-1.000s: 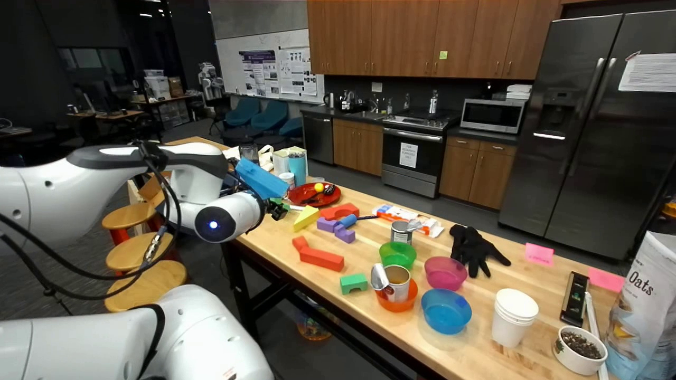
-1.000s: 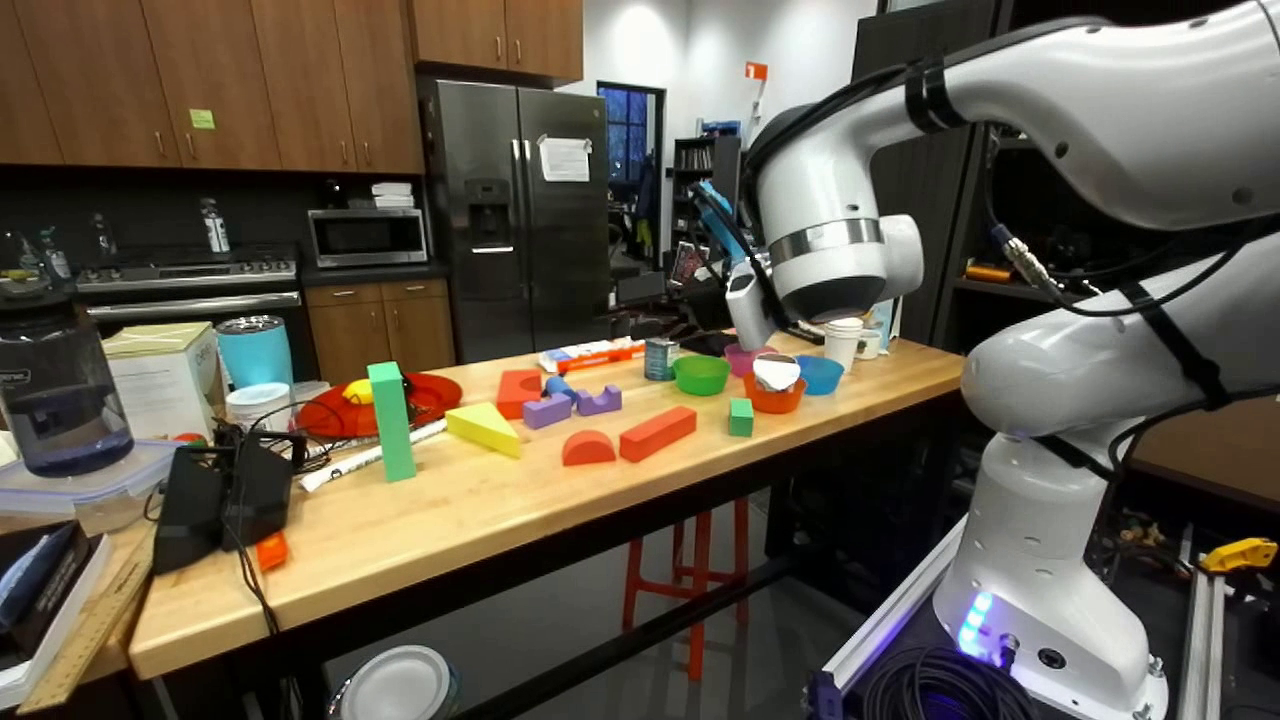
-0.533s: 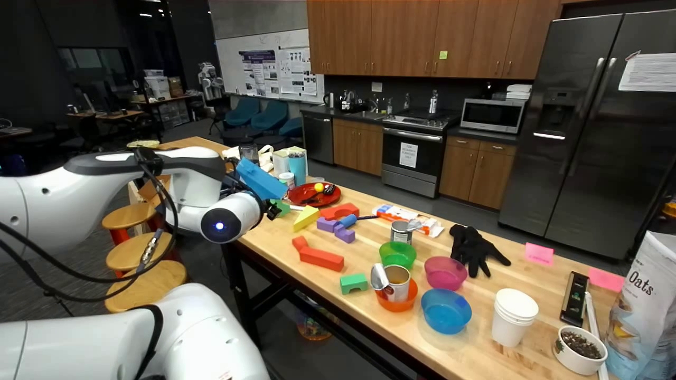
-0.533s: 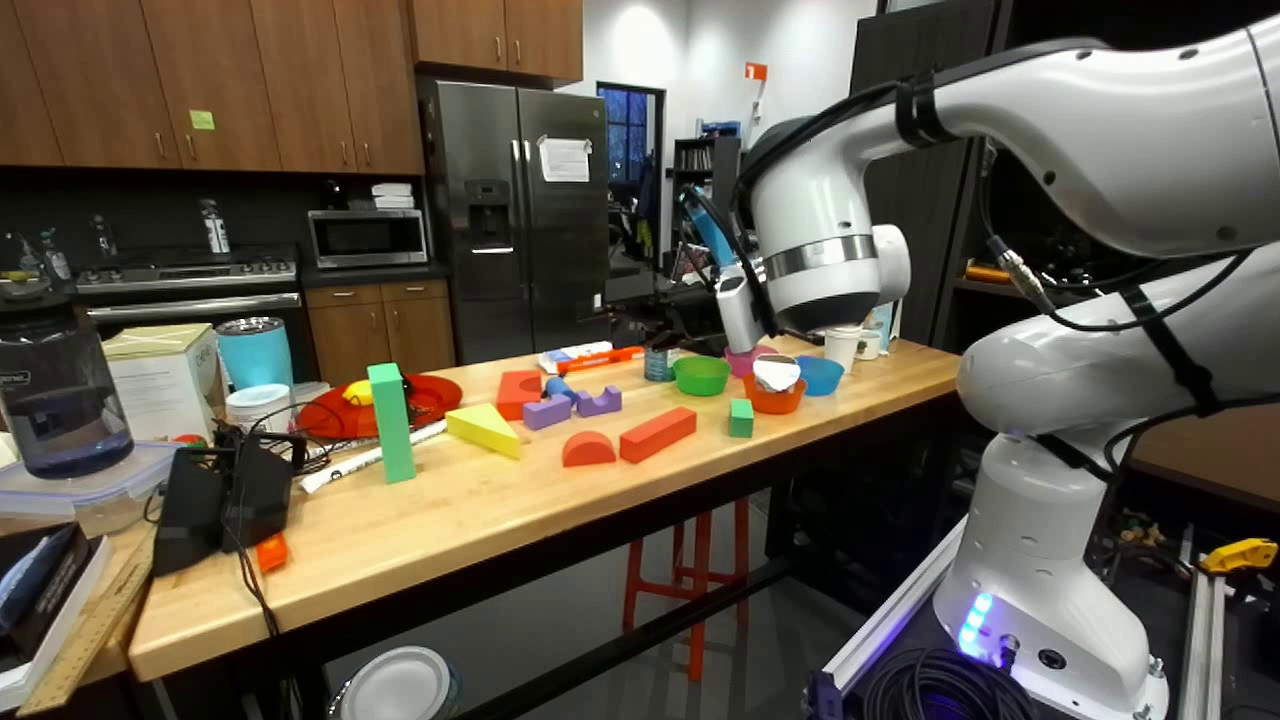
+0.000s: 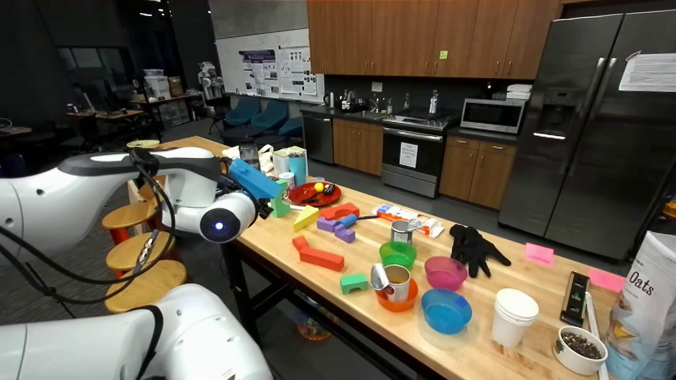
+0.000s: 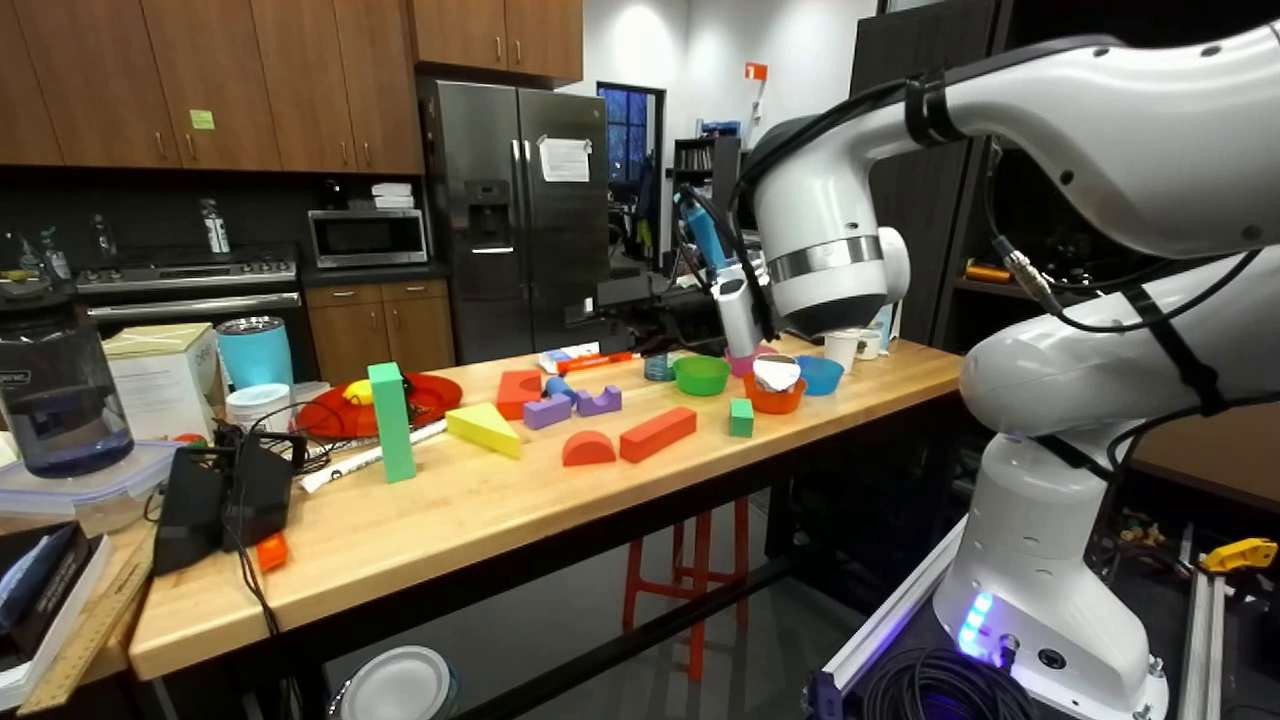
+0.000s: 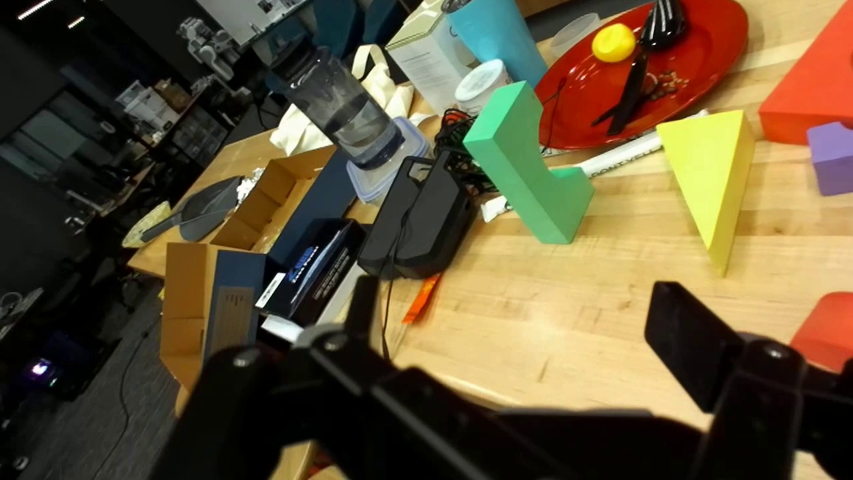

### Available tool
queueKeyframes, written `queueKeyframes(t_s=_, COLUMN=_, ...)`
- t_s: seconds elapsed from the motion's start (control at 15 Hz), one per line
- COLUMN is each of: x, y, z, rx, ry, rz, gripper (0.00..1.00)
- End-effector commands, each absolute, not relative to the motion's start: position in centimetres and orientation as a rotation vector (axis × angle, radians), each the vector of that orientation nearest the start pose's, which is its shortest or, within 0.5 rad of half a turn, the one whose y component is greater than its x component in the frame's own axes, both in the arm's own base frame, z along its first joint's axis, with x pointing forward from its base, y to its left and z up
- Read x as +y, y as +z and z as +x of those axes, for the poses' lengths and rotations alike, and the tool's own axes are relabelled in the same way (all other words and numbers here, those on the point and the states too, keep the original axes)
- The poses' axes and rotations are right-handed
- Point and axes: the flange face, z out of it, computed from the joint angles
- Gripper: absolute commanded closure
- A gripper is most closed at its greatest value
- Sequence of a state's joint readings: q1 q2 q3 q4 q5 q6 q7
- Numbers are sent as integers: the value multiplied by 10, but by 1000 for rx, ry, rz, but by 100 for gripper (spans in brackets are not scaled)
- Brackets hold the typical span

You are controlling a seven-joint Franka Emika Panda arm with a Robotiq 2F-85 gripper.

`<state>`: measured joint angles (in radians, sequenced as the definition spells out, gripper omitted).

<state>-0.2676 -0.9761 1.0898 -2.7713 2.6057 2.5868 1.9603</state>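
Wood cabinets [image 5: 401, 37] over stove [image 5: 426, 158]; dark fridge [image 5: 567, 142]; teal chairs [image 5: 269, 116] near whiteboard [image 5: 229, 66]; grey floor [image 6: 540, 590]; white wall [image 6: 720, 60], bluish window [image 6: 624, 135]

White arm [image 6: 1060, 130], glossy, rounded segments, dark screw recesses dotted over the shell. Dark grey trim [image 5: 87, 167] on the forearm. Black straps [image 6: 928, 110] pin a black cable [image 5: 79, 302] that loops loose in places; metal connector [image 6: 1022, 268] inline. Silver band [image 6: 825, 257] around the wrist. Round black cap [image 5: 208, 221] facing me, with a small blue-white light [image 5: 218, 226] in it. Bright blue slab [image 5: 256, 180] near the wrist; can't tell from here if cover or tape. Gripper [image 7: 523, 313]: matte black, blocky fingers [image 7: 693, 340], round screw heads [image 7: 334, 342]. Base [image 6: 1040, 580]: white, blue light strip [image 6: 976, 622], dark round port [image 6: 1051, 658].
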Motion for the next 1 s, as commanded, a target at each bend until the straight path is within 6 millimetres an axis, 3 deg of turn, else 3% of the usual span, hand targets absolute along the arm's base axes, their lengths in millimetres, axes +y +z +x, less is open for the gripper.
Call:
queueKeyframes(t_s=0.0, x=236, y=387, z=273, rx=1976, ry=1006, rz=-17, gripper=0)
queueKeyframes(t_s=0.27, x=248, y=386, z=271, rx=1970, ry=1078, rz=-68, gripper=0)
queueKeyframes(t_s=0.4, x=243, y=388, z=271, rx=1967, ry=1060, rz=-16, gripper=0)
queueKeyframes(t_s=0.67, x=209, y=418, z=268, rx=1866, ry=985, rz=158, gripper=0)
queueKeyframes(t_s=0.8, x=206, y=432, z=273, rx=1824, ry=970, rz=200, gripper=0)
queueKeyframes(t_s=0.87, x=213, y=415, z=276, rx=1884, ry=977, rz=142, gripper=0)
queueKeyframes(t_s=0.93, x=212, y=419, z=276, rx=1870, ry=972, rz=138, gripper=0)
